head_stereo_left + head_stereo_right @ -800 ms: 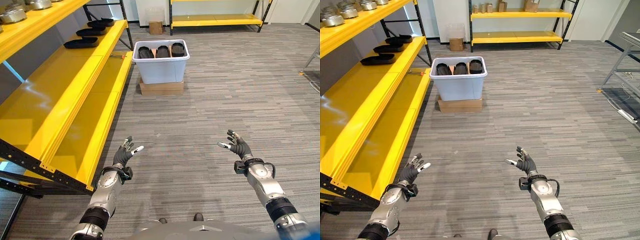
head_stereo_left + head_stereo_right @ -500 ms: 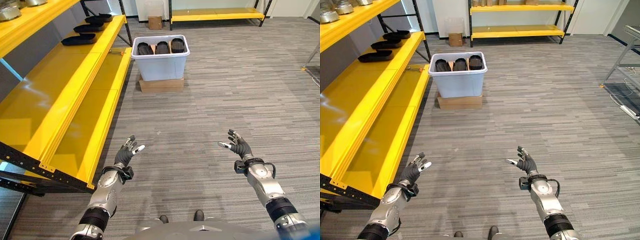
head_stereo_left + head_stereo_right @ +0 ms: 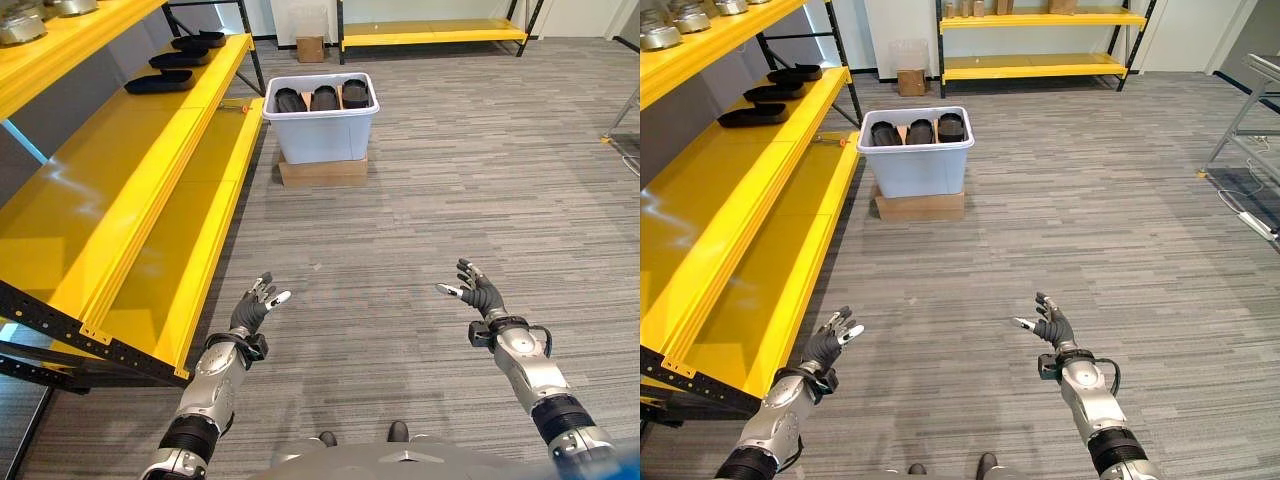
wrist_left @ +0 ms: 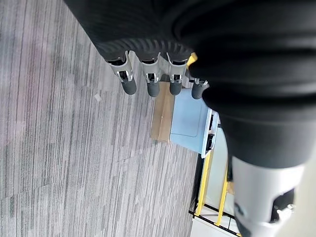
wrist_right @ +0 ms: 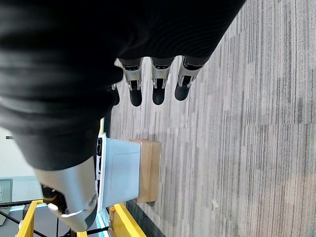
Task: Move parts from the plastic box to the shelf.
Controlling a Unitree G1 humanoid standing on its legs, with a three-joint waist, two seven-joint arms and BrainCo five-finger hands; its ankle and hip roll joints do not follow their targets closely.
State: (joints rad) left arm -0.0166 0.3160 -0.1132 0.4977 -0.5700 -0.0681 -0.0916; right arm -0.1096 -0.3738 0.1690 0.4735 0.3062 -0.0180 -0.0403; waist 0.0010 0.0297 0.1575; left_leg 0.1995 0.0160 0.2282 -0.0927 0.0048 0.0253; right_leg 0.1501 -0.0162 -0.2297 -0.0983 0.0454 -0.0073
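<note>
My left hand (image 3: pixel 248 313) is raised low in front of me with its fingers spread loosely and nothing in it. My right hand (image 3: pixel 480 297) is up at the same height, well apart from it, fingers likewise relaxed and wide, empty too. Both hang over bare grey carpet (image 3: pixel 400 240).

Just outboard of my left hand runs the yellow shelf (image 3: pixel 120 200), its long boards stretching away from me.

Well ahead of both hands, roughly between them but closer to the left one's side, the plastic box (image 3: pixel 322 124) sits on a flat cardboard carton (image 3: pixel 322 172), close against the shelf's far stretch. Inside it three dark parts (image 3: pixel 325 99) lie side by side in a row across the box; each seems to have its long axis pointing away from me, though at this range I can't be sure of their shape.

Further along the shelf, beyond the box and to its left, three more dark flat parts (image 3: pixel 752 115) already rest in a line on the middle level, each lying crosswise to the boards.
</note>
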